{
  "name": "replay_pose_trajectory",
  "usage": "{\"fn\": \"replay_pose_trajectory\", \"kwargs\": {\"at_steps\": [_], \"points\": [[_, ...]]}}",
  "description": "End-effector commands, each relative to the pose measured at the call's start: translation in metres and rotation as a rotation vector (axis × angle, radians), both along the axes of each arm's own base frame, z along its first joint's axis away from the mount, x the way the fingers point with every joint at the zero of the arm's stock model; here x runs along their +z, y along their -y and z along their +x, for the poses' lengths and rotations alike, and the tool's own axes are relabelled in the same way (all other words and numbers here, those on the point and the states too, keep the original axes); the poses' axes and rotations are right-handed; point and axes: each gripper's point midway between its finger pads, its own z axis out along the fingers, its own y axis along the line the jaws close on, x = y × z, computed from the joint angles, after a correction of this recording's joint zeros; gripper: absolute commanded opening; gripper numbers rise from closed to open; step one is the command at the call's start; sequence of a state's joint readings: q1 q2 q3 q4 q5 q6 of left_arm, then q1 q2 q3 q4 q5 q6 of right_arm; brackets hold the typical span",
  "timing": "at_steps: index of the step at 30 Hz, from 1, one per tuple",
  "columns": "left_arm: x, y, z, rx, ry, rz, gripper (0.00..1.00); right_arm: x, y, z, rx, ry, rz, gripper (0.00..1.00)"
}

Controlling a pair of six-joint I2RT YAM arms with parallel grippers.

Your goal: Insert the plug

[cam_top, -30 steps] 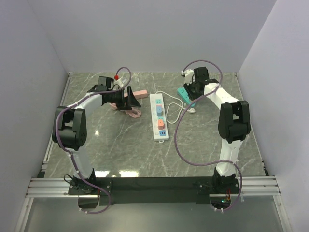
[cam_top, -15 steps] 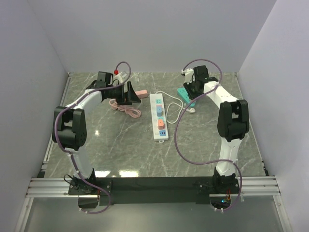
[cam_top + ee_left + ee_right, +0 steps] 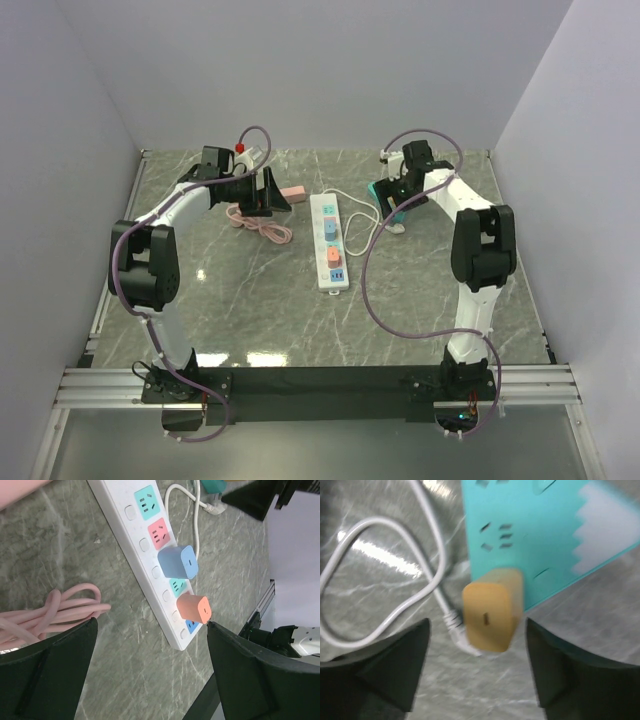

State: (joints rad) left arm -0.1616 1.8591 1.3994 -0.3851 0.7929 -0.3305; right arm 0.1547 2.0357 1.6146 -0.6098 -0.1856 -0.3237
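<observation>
Possibly half-seated (blurred), yellow plug (image 3: pixel 487 615) in teal strip (image 3: pixel 530 540) could be knocked loose if brushed by the spread right end effector (image 3: pixel 477 630).

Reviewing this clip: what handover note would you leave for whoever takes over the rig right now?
Grippers: the left gripper is open and empty, above the pink cable and the white power strip. The right gripper is open, fingers either side of the yellow plug, not gripping it.
Done: the yellow plug looks seated in the teal power strip, though that view is blurred.
Left: confirm the seating, then back the right arm away.
</observation>
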Motion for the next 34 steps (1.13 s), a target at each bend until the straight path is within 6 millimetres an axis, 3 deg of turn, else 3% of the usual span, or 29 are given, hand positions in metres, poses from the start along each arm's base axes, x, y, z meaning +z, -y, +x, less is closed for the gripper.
{"fn": "replay_pose_trajectory", "kwargs": {"at_steps": [1,5,10,14,15,16,17,18,22,24,26,30,34], "points": [[0.042,0.002,0.005,-0.003,0.114,-0.009,0.97,0.007,-0.012,-0.014,-0.013,-0.056,0.066,0.9],[0.052,-0.002,0.005,0.01,0.138,0.009,0.97,0.025,-0.01,-0.001,-0.039,0.018,0.062,0.93],[0.073,-0.008,0.007,0.038,0.177,0.038,0.97,0.081,0.009,0.018,-0.154,0.219,0.058,0.96],[0.099,-0.018,0.019,0.131,0.194,0.008,0.97,0.125,0.047,0.017,-0.368,0.303,0.039,0.97],[0.113,-0.028,0.023,0.187,0.192,-0.02,0.97,0.148,0.059,0.018,-0.413,0.34,0.072,0.97],[0.13,-0.041,0.03,0.257,0.218,-0.033,0.97,0.16,0.058,0.016,-0.431,0.334,0.147,0.97],[0.132,-0.043,0.033,0.286,0.215,-0.029,0.98,0.166,0.052,0.012,-0.442,0.328,0.193,0.97],[0.147,-0.057,0.037,0.343,0.244,-0.024,0.98,0.183,0.053,0.009,-0.451,0.35,0.229,0.97],[0.18,-0.107,0.052,0.582,0.316,0.079,0.99,0.221,0.035,-0.002,-0.452,0.404,0.378,0.98],[0.202,-0.123,0.052,0.657,0.353,0.103,0.99,0.238,0.029,-0.012,-0.456,0.433,0.444,0.98],[0.207,-0.137,0.049,0.72,0.367,0.148,0.99,0.255,0.026,-0.015,-0.453,0.483,0.484,0.98],[0.228,-0.146,0.043,0.755,0.428,0.16,1.0,0.279,0.028,-0.027,-0.434,0.561,0.499,0.98],[0.233,-0.152,0.042,0.782,0.444,0.181,1.0,0.287,0.029,-0.035,-0.431,0.587,0.504,0.99]]}}
